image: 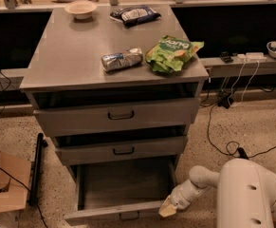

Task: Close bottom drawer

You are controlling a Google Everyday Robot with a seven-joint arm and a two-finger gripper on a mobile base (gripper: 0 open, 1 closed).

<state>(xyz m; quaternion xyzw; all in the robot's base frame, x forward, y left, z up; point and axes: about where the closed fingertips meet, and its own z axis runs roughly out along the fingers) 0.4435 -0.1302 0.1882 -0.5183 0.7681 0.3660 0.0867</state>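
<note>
The bottom drawer [123,189] of the grey cabinet stands pulled far out, its wide shallow tray bare and its low front panel with a small dark handle [128,216] at the bottom edge of the view. The middle drawer [123,150] and top drawer [121,115] stick out a little. My gripper [168,209] sits at the end of the white arm [194,184], right against the right end of the bottom drawer's front panel.
On the cabinet top [71,56] lie a green chip bag [171,53], a crushed silver can [122,59], a dark snack bag [135,14] and a small bowl [80,8]. Cables [223,137] run over the floor at right. A cardboard box [4,184] sits at left.
</note>
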